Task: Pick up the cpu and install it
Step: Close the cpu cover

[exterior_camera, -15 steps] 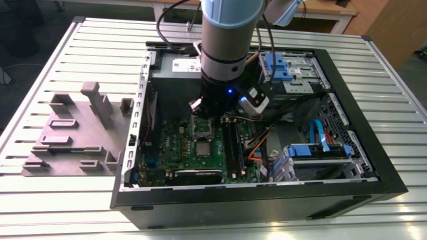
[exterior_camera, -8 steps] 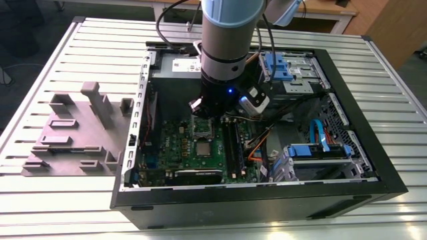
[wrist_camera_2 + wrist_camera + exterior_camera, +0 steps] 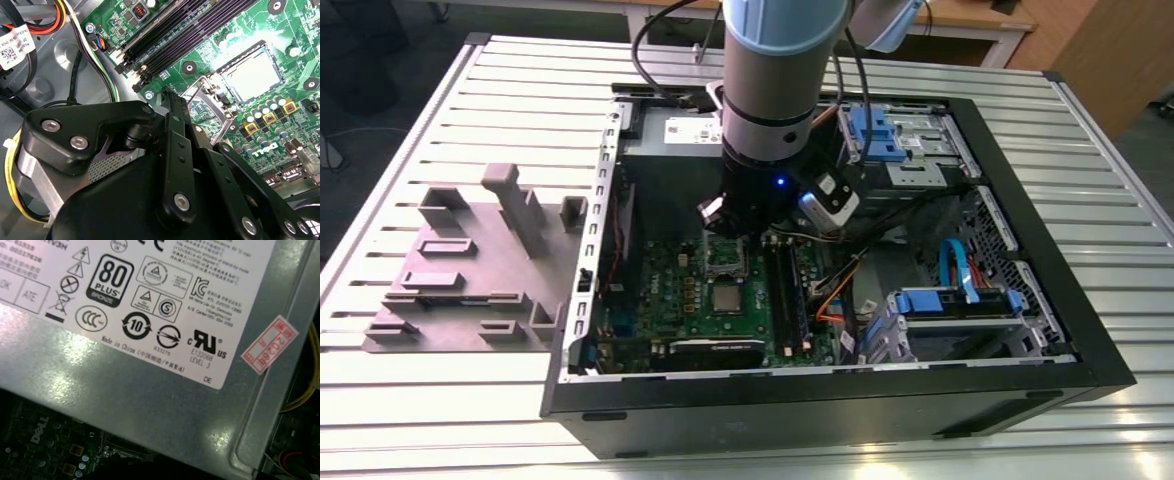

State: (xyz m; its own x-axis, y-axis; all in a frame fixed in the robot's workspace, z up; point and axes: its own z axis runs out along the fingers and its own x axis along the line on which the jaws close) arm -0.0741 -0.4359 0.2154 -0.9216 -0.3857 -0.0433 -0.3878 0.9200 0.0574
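The cpu [image 3: 724,297] is a small pale silvery square lying flat in the socket on the green motherboard [image 3: 660,300], inside the open computer case. In the second wrist view the cpu [image 3: 251,76] shines brightly inside the socket. The hinged metal socket frame [image 3: 724,258] stands open just behind the chip, and shows as the frame [image 3: 200,107] in the second wrist view. My gripper [image 3: 728,236] hangs low in the case, over the open frame and a little behind the cpu. Nothing shows held in it. Its black linkage [image 3: 175,165] crowds the second wrist view.
Dark memory slots [image 3: 195,25] run beside the socket. The grey power supply box [image 3: 150,400] sits close behind the gripper. Blue drive bays [image 3: 947,300] and loose cables [image 3: 834,290] lie toward the exterior view's right. A grey plastic tray [image 3: 467,270] rests outside the case on the slatted table [image 3: 480,90].
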